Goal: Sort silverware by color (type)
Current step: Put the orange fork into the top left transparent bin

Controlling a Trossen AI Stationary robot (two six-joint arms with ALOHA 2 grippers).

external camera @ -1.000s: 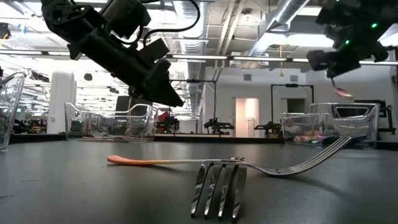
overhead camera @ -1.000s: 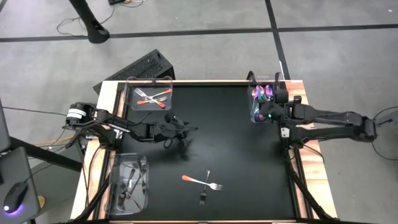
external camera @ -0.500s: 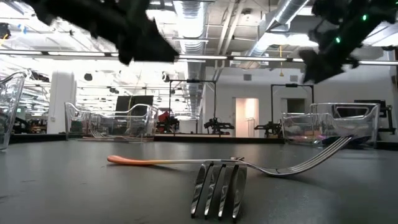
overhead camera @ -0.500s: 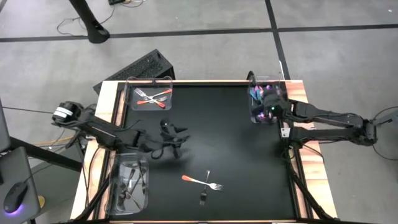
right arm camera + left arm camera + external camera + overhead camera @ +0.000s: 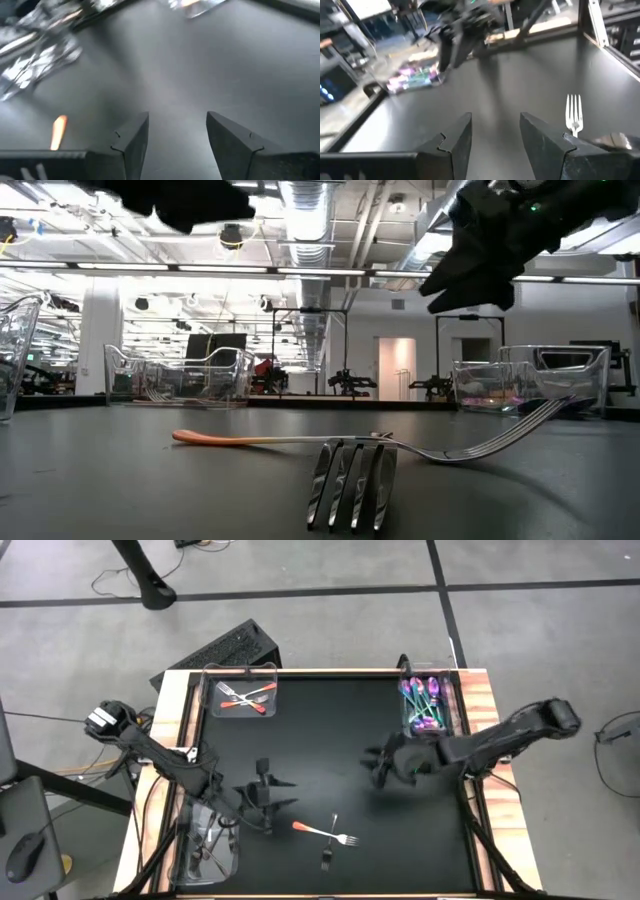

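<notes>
Left gripper (image 5: 268,795), jaws apart and empty, is nearer: orange-handled fork (image 5: 325,832) lies just beyond it, lengthwise across.

Bare worktop (image 5: 330,750) lies between both open jaws; 2 forks (image 5: 328,833) lie just ahead of the left jaws.

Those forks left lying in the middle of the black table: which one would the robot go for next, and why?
Probably the orange-handled fork. The left end effector hangs open just beside it, empty, so a short move over and down would put it at the handle. A dark fork lies close by too. The right end effector, also open and empty, is farther off.
</notes>
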